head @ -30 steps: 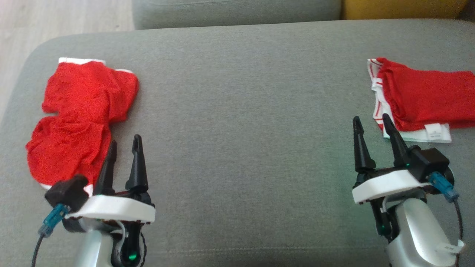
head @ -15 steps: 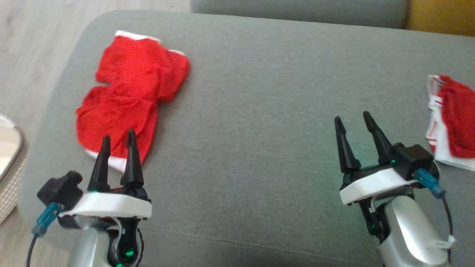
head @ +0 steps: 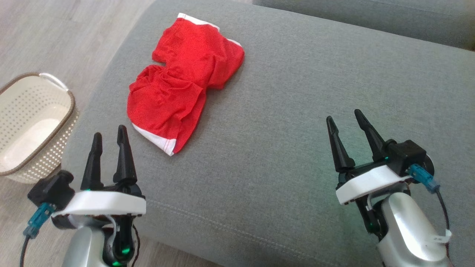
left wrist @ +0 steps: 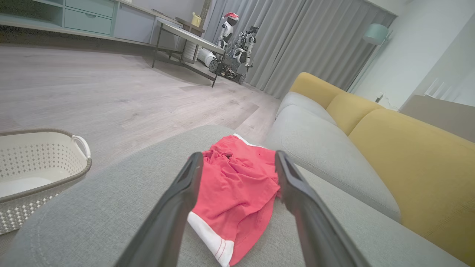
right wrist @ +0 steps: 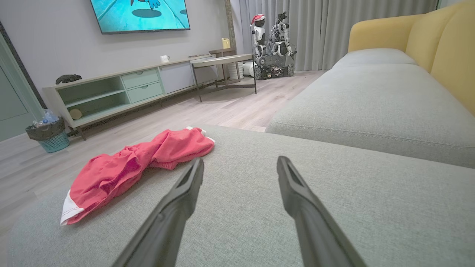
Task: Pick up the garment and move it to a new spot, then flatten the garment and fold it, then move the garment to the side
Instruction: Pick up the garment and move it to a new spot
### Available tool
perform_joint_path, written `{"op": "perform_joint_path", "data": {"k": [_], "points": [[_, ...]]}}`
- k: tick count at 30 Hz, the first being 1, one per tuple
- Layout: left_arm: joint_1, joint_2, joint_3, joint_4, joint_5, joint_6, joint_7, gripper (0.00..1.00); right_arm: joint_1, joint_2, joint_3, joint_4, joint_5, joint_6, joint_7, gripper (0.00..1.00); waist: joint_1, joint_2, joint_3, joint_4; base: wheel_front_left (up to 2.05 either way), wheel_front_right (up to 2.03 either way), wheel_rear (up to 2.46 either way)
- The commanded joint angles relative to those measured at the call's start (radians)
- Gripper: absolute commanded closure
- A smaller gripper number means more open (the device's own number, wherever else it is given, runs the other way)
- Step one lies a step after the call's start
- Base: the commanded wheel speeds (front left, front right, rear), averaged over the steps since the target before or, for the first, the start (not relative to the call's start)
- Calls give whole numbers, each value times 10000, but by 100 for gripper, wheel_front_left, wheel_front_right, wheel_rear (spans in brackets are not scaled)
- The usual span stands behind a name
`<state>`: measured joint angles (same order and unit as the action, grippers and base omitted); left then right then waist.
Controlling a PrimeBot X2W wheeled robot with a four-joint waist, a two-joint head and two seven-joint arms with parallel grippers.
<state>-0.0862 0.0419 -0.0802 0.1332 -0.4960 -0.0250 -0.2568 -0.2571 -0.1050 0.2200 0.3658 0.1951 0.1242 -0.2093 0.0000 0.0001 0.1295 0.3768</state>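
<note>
The view is now turned leftward, bringing the crumpled garment nearer centre; left claw and right claw are held apart, empty; pickup is judged imminent.

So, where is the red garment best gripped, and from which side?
Probably the white-trimmed hem of the red garment, approached from above on its near side by the left end effector. That edge lies flat and exposed, closest to it; the middle is bunched.
</note>
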Motion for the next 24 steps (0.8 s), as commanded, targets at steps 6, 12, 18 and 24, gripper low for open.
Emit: {"op": "perform_joint_path", "data": {"k": [6, 12, 18, 24], "points": [[-299, 83, 533, -412, -104, 125, -49, 0, -303, 5, 279, -328, 106, 65, -9, 0, 0, -1, 74, 92, 0, 0, 0], [-720, 83, 981, -319, 103, -1, -49, 0, -489, -3, 219, -477, 90, 65, 100, 0, 0, -1, 437, -236, 0, 0, 0], [-1698, 108, 1229, 1081, 502, -71, -49, 0, -765, -40, -78, -853, -165, 65, 360, 0, 0, -1, 1187, -752, 0, 0, 0], [-3447, 706, 1108, 2585, 640, -294, 324, 0, -1036, -20, -688, -1577, -591, 65, 701, 0, 0, -1, 2049, -1153, 0, 0, 0]]}}
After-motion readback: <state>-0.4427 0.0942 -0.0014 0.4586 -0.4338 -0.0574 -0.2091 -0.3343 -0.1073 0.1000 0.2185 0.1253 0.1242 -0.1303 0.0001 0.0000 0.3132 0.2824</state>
